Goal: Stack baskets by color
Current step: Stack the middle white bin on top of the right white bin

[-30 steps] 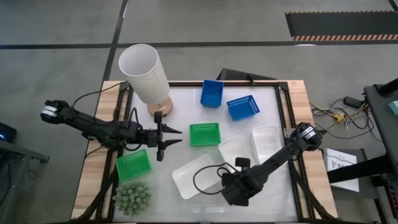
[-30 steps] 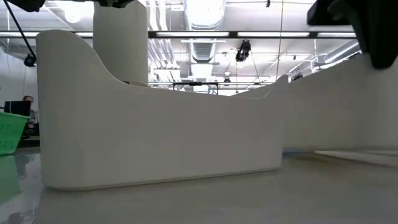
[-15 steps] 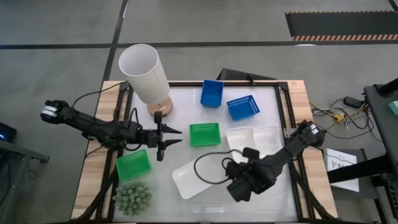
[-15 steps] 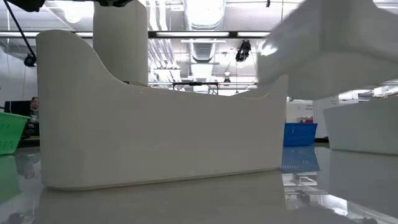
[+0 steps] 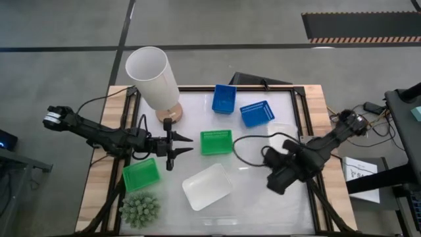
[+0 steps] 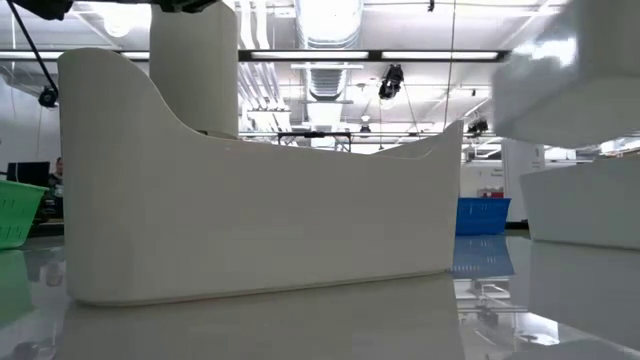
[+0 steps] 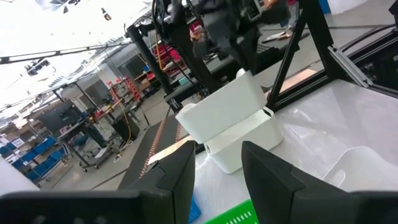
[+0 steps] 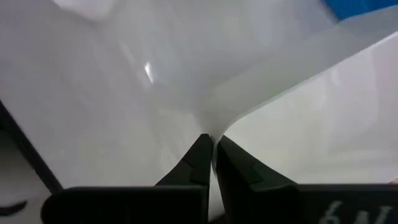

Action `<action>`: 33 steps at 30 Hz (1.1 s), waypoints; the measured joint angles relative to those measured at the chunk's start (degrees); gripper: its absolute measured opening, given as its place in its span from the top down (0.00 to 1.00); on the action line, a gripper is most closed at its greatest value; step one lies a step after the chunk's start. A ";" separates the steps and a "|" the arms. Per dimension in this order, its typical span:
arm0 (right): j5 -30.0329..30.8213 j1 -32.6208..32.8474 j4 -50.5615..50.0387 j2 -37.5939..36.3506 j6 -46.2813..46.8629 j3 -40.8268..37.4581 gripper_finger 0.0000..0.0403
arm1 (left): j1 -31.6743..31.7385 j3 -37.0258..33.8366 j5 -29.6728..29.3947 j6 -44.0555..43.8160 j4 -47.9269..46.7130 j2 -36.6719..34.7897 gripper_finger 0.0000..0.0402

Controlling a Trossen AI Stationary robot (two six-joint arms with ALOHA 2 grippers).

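My right gripper (image 8: pixel 211 146) is shut on a white basket (image 7: pixel 221 112), lifted over a second white basket (image 7: pixel 249 146) at the table's right; in the high view my right arm (image 5: pixel 309 155) covers most of both. A third white basket (image 5: pixel 207 186) rests flat near the front middle. Two blue baskets (image 5: pixel 223 99) (image 5: pixel 257 113) sit at the back. One green basket (image 5: pixel 216 141) lies mid-table, another (image 5: pixel 141 175) at the left. My left gripper (image 5: pixel 187 145) hovers open and level beside the middle green basket, touching nothing. My right gripper pinches the white basket's thin wall at its rim (image 8: pixel 214 127) between its two fingers, which come from above and point down. The basket hangs below them, lifted clear of the table, above the white basket at the right (image 6: pixel 590 205).
A tall white cylinder lamp (image 5: pixel 152 79) stands at the back left, and a spiky green plant (image 5: pixel 139 209) at the front left corner. My right arm's cable (image 5: pixel 250 148) loops over the table's middle right. Bare tabletop (image 5: pixel 256 204) lies at the front right.
My right gripper has risen and swung from the front middle toward the table's right edge, rolling as it went. The white basket it holds has come off the table beside the near white basket and now hangs over the white basket at the right.
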 joint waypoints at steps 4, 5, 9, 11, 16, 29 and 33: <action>-2.07 0.52 0.38 -3.07 1.40 -6.78 0.98 | 0.02 0.00 0.00 0.00 0.03 -0.02 0.71; -3.25 0.50 0.42 -3.59 1.41 -8.21 0.98 | 0.04 0.00 0.00 0.00 0.03 -0.02 0.71; -6.54 0.72 0.67 -4.09 -0.16 -13.26 0.98 | 0.36 0.00 0.00 0.00 0.03 -0.02 0.71; -7.60 0.74 1.22 -4.09 -0.75 -15.11 0.98 | 0.63 0.00 0.00 0.00 0.05 -0.02 0.71; -7.95 0.74 4.55 -4.11 -2.72 -17.07 0.98 | 1.17 0.00 0.00 0.00 0.06 -0.02 0.71; -1.90 0.43 8.78 -2.49 -2.36 -17.29 0.92 | 1.53 0.00 -0.02 0.94 0.06 -0.04 0.71; -1.92 -0.46 8.84 -0.63 -1.91 -17.29 0.81 | 1.53 0.00 -0.02 0.94 0.05 -0.04 0.71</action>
